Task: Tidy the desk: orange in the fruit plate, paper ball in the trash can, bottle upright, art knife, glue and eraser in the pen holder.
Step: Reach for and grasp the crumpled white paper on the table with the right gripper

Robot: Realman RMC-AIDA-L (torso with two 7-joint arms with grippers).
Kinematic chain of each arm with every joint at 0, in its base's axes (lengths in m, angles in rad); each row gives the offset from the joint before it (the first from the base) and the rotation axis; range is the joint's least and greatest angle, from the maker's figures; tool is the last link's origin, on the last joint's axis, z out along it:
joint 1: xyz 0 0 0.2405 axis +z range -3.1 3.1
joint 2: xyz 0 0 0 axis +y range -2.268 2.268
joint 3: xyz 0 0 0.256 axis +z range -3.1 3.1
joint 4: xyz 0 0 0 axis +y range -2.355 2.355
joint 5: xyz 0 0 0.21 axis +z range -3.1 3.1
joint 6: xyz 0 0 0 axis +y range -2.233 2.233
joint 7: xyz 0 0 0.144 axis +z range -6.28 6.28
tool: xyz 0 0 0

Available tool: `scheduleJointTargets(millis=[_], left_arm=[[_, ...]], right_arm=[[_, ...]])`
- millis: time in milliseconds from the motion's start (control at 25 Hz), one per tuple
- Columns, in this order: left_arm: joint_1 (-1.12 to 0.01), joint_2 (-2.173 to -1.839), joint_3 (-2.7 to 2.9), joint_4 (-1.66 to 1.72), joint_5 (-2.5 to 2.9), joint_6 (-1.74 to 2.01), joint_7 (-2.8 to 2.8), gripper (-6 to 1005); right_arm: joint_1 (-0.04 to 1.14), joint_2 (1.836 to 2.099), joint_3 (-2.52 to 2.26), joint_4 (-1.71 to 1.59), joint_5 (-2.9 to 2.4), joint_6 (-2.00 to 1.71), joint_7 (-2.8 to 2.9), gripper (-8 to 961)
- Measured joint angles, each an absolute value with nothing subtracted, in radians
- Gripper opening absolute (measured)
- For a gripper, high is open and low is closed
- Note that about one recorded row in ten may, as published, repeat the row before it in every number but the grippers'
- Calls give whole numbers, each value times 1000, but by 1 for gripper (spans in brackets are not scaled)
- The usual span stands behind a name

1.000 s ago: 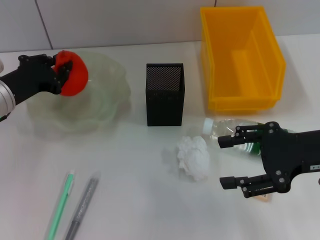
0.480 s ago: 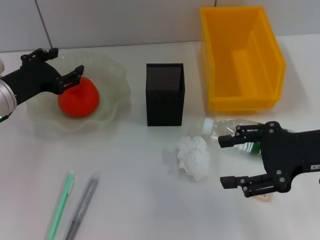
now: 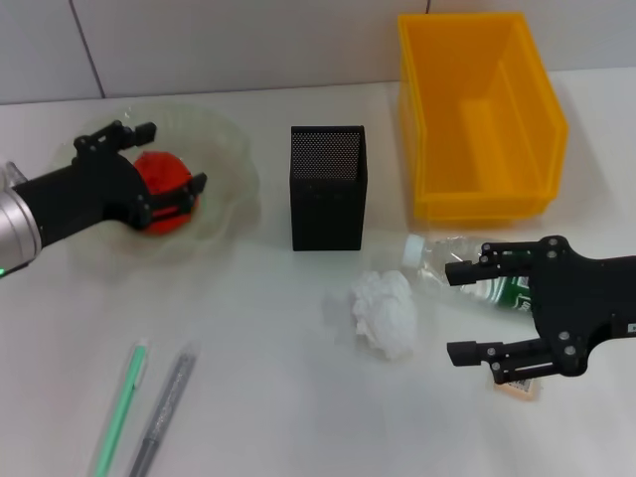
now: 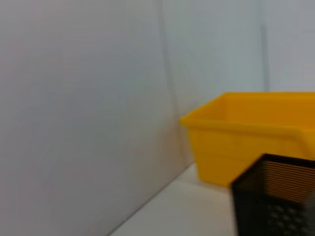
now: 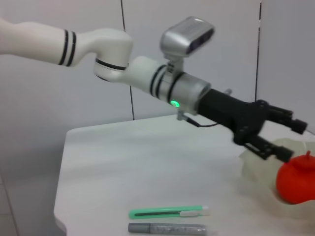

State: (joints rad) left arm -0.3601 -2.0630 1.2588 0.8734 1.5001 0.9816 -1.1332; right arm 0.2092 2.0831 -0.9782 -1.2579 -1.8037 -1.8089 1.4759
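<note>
White desk (image 3: 268, 397) lies under me. My left gripper (image 3: 159, 164) hangs spread wide above the orange (image 3: 164, 189) in the fruit plate (image 3: 224, 149), gripping nothing. My right gripper (image 3: 467, 310) gapes empty over the bottle (image 3: 447, 260), paper ball (image 3: 386, 313) just beside its fingertips.

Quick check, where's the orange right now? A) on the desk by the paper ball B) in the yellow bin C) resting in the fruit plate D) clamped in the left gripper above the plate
C: the orange sits in the fruit plate, with the open left gripper above it, not clamping.
</note>
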Motion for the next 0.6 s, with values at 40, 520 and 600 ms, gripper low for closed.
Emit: scheduleJointTargets(millis=[40,520,600], left_arm=[[-346,-2063,1259,899,1521,1004,-1146,865],[-233,-2063,1259,1160,1709,1383,-1352,861],[-234,-2062,1250,1168,1712,1441,-1368,861]], right_arm=[[209,2083,-976,-1258,-1804,-1810,1476,769],[208,2082,-957,-1259,-1812,-1808,1470,769],[206,2081,-951,-1260,-1812,-1811,1470,770]])
